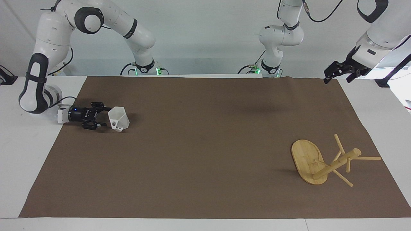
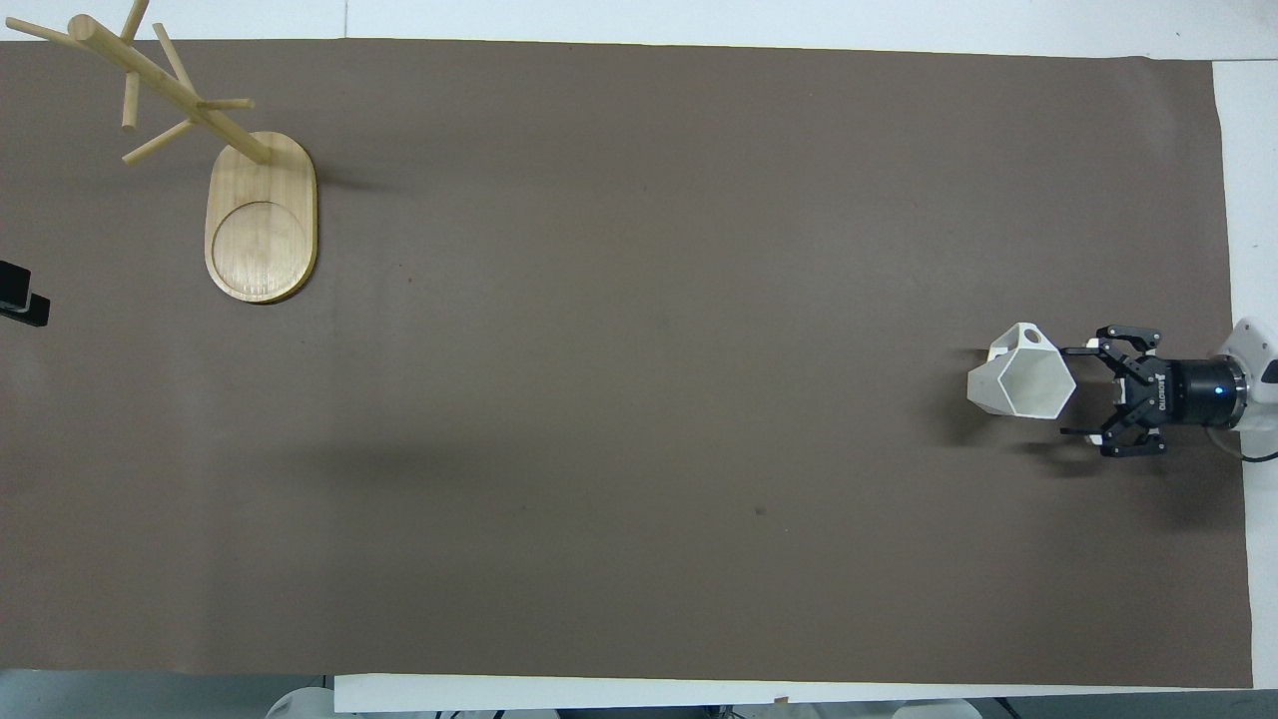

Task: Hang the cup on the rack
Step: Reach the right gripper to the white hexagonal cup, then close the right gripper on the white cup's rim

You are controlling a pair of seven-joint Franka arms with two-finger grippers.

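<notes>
The white faceted cup (image 1: 118,118) stands upright on the brown mat near the right arm's end of the table, its handle on the side farther from the robots. It also shows in the overhead view (image 2: 1020,382). My right gripper (image 1: 107,117) lies low and level beside it, open, its tips just reaching the cup's side; it also shows in the overhead view (image 2: 1065,391). The bamboo rack (image 1: 321,162) stands upright near the left arm's end, farther from the robots than the cup; it also shows in the overhead view (image 2: 255,215). My left gripper (image 1: 337,75) waits, open and empty, raised over the mat's corner.
The brown mat (image 1: 205,154) covers most of the white table (image 1: 29,154). Only the cup and rack stand on it. The rack's pegs (image 2: 130,95) stick out on all sides of its post.
</notes>
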